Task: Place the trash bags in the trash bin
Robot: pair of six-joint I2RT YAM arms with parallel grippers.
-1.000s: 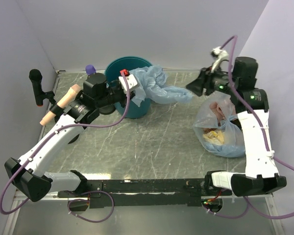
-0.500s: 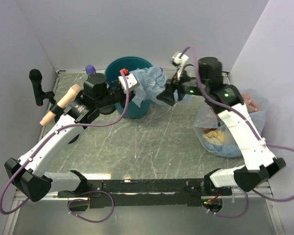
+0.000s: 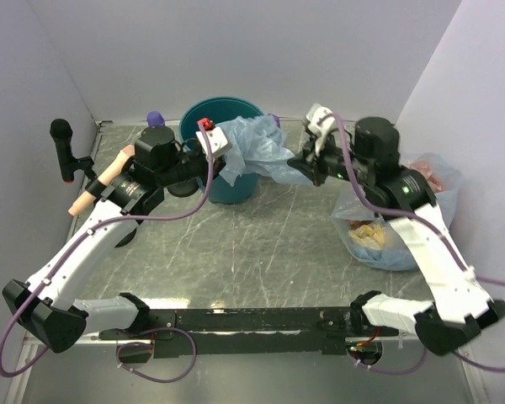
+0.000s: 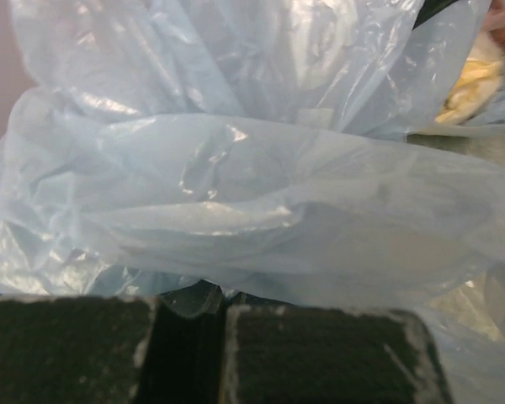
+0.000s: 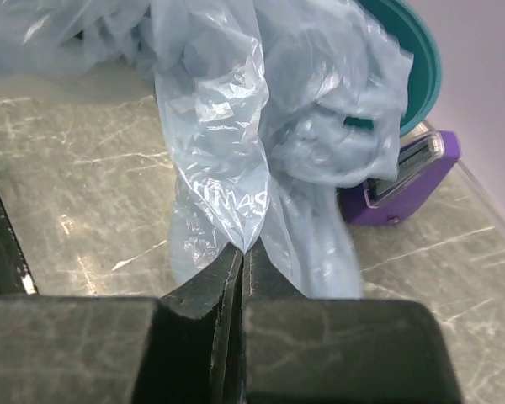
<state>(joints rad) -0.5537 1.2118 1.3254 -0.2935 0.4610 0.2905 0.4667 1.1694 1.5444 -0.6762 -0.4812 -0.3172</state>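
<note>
The pale-blue trash bag (image 3: 257, 145) hangs in the air in front of the teal trash bin (image 3: 209, 108) and stretches right above the table. My left gripper (image 3: 225, 158) sits at the bin's right side, shut on the bag's left part. In the left wrist view its pads meet on a fold of film (image 4: 209, 305), and the bag (image 4: 252, 185) fills the view. My right gripper (image 3: 297, 168) is shut on the bag's right tip. In the right wrist view the fingertips (image 5: 244, 252) pinch a corner of the bag (image 5: 223, 143), with the bin (image 5: 414, 59) behind.
A clear bag stuffed with yellow and pink items (image 3: 385, 229) lies at the right under my right arm. A purple box (image 5: 404, 178) sits on the table beside the bin. A black microphone (image 3: 62, 145), a peach handle (image 3: 103, 178) and a purple cap (image 3: 156, 118) are at the left.
My right gripper swung left from near the stuffed bag to the pale-blue bag's trailing end and closed on it. The left arm shifted slightly left, still gripping the bag.
</note>
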